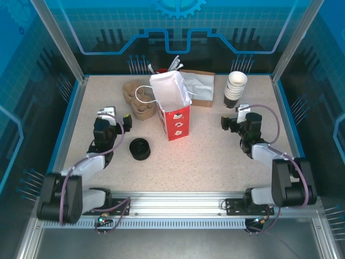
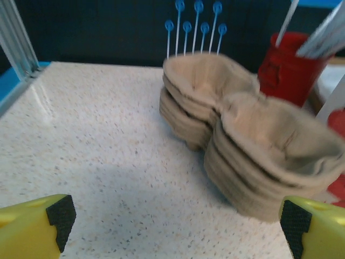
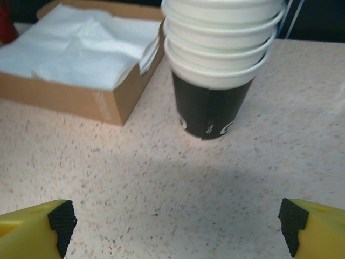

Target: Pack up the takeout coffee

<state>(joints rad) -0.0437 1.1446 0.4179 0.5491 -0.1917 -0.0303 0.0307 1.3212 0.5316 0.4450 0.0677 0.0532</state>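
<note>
The takeout coffee cups are in view. The red-and-white paper bag (image 1: 175, 108) stands upright and open-topped at the table's centre. My left gripper (image 1: 115, 115) (image 2: 178, 218) is open over bare table, left of the bag, facing a stack of brown pulp cup carriers (image 2: 242, 145) (image 1: 139, 100). Nothing lies between its fingers. My right gripper (image 1: 235, 115) (image 3: 178, 221) is open too, right of the bag, with only tabletop between its fingers. It faces a stack of white-lined dark cups (image 3: 218, 65) (image 1: 235, 89).
A low black round piece (image 1: 140, 149) sits near the left arm. A brown cardboard box of white napkins (image 1: 198, 87) (image 3: 81, 59) lies behind the bag. A red cup holding stirrers (image 2: 285, 67) stands behind the carriers. Blue-railed walls (image 1: 70, 116) edge the table.
</note>
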